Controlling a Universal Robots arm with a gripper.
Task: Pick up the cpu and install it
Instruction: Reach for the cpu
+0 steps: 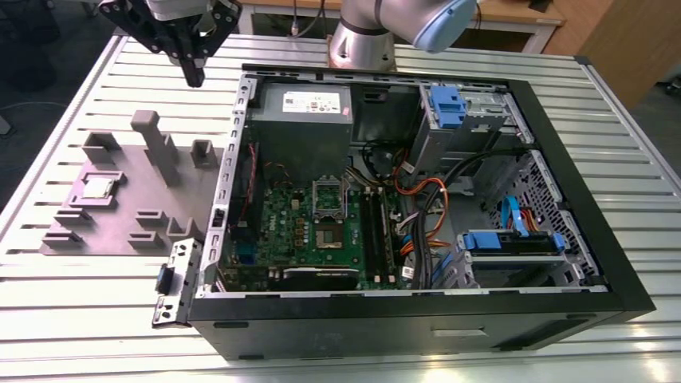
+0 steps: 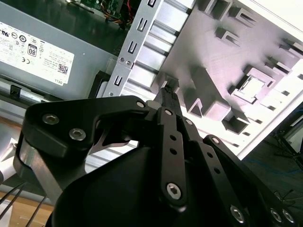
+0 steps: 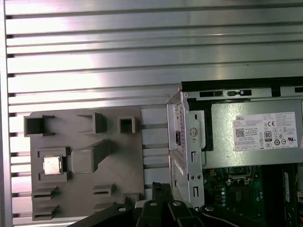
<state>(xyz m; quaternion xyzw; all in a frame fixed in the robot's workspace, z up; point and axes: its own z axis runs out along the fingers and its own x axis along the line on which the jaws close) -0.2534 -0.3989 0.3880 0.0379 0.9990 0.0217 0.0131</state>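
Hovering above the slatted metal table (image 1: 85, 319), the empty gripper (image 1: 194, 78) is pinched together.

Bright light glares off the slatted table (image 1: 96, 319); the case (image 1: 404, 329) interior is dim.

The silver arm (image 1: 360, 44), blue-capped, bears a black screw-studded gripper (image 1: 194, 76)
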